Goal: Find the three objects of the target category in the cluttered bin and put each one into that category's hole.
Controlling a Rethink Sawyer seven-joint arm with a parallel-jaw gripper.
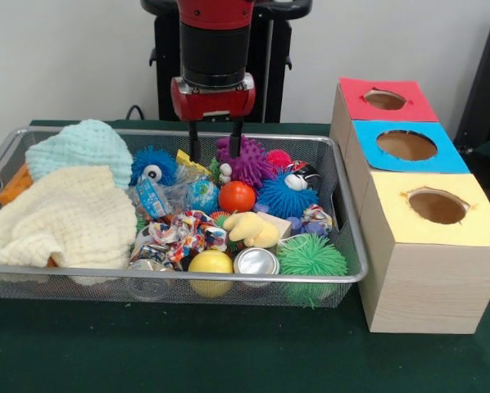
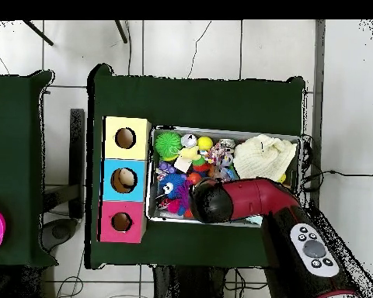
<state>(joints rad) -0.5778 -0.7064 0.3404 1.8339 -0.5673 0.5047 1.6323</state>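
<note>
A wire mesh bin point(image 1: 343, 274) sits on a green table point(image 1: 229, 360), packed with toys and cloth. A red and black robot arm comes down from 12 o'clock in the front view, and its gripper point(image 1: 215, 141) hangs over the far middle of the bin with its 2 dark fingers point(image 1: 195, 139) apart and nothing between them, so the jaws are open and empty. The tips sit just beside a purple spiky ball point(image 1: 247, 160) at the 3 o'clock side and a blue fuzzy ball with an eye point(image 1: 153, 164) at the 9 o'clock side. Near the middle lie an orange ball point(image 1: 237, 196), a blue spiky ball point(image 1: 288, 196), a pale yellow soft toy point(image 1: 251, 230), a yellow ball point(image 1: 210, 264), a metal can point(image 1: 256, 262) and a green spiky ball point(image 1: 312, 256). Pale knitted cloths point(image 1: 65, 217) fill the 9 o'clock half. At 3 o'clock from the bin stands a wooden box point(image 1: 429, 282) with 3 holes, under red point(image 1: 384, 99), blue point(image 1: 406, 145) and yellow point(image 1: 437, 205) panels. The target category is not shown, so which 3 toys count cannot be told; the likely candidates all still lie in the bin. The risks look real: the toys touch and overlap, so closing the jaws may snag a neighbor or pinch a soft spike that slips free, and some targets may lie hidden under the cloths.
</note>
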